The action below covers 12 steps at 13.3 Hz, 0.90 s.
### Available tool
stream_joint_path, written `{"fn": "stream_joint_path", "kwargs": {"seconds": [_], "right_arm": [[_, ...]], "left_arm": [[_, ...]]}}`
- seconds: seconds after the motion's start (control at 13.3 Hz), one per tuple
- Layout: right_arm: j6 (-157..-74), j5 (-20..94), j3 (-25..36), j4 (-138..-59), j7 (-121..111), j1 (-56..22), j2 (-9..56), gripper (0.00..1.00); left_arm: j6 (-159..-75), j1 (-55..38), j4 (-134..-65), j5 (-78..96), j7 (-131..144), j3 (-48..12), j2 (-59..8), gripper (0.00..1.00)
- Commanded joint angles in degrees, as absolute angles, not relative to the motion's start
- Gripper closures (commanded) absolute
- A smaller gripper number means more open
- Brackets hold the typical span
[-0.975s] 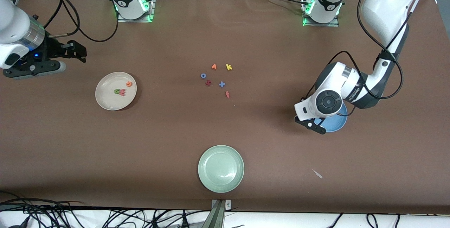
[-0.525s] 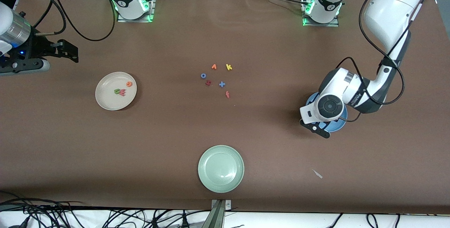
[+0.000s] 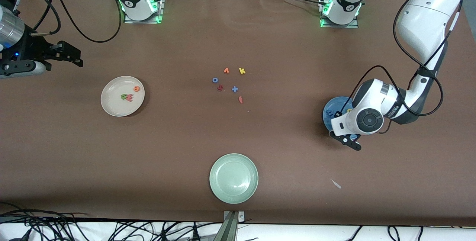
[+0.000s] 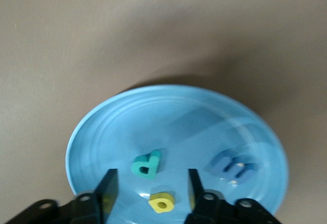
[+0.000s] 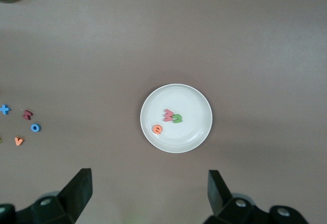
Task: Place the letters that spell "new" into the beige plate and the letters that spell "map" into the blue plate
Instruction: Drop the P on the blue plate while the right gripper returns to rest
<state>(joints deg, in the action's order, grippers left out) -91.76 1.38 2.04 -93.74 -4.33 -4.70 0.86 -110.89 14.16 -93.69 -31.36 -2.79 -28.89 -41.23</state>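
The blue plate (image 3: 330, 108) (image 4: 179, 117) lies toward the left arm's end of the table. In it lie the teal p (image 4: 147, 165), the yellow a (image 4: 162, 202) and the blue m (image 4: 232, 166). My left gripper (image 3: 349, 143) (image 4: 152, 191) hangs low over this plate, open, with the yellow a loose on the plate between its fingers. The beige plate (image 3: 111, 106) (image 5: 191, 101) holds the green n (image 3: 124, 96), the pinkish-red w (image 3: 129, 98) and the orange e (image 3: 137, 89). My right gripper (image 3: 70, 55) (image 5: 148, 193) is open and empty, high over the table's right-arm end.
A pale green plate (image 3: 233, 177) sits near the front edge. Loose letters lie mid-table: orange v (image 3: 226, 70), yellow k (image 3: 242, 71), blue o (image 3: 215, 80), a dark red one (image 3: 220, 87), a blue plus (image 3: 234, 89), red f (image 3: 240, 100). A small scrap (image 3: 335, 183) lies nearer the front camera than the blue plate.
My left gripper has shifted over the blue plate toward the left arm's end and opened, leaving the yellow a in the plate. The right arm has barely moved.
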Motion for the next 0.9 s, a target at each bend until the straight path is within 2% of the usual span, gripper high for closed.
{"fn": "stream_joint_path", "kwargs": {"seconds": [0.0, 0.07, 0.45, 0.67, 0.82], "right_arm": [[-91.7, 0.9, 1.2, -94.9, -4.2, -4.0, -0.8, 0.00], [-90.8, 0.3, 1.2, -94.9, -4.2, -4.0, -0.8, 0.00], [-89.6, -1.8, 1.1, -94.7, -4.3, -3.8, -0.9, 0.00], [-89.6, -1.6, 1.1, -94.7, -4.0, -2.6, -0.9, 0.00], [-89.3, -1.8, 1.1, -94.7, -4.1, -2.5, -0.9, 0.00]], "left_arm": [[-107.4, 14.1, -93.3, -30.1, -3.5, -30.8, -35.4, 0.00], [-107.4, 14.1, -92.6, -30.2, -3.4, -31.0, -33.6, 0.00], [-105.7, 14.7, -81.9, -29.5, -3.4, -34.6, -32.6, 0.00], [-98.9, 17.0, -74.3, -19.9, -3.3, -34.6, -30.5, 0.00], [-96.3, 20.6, -72.1, -18.1, -3.5, -34.9, -29.4, 0.00]]}}
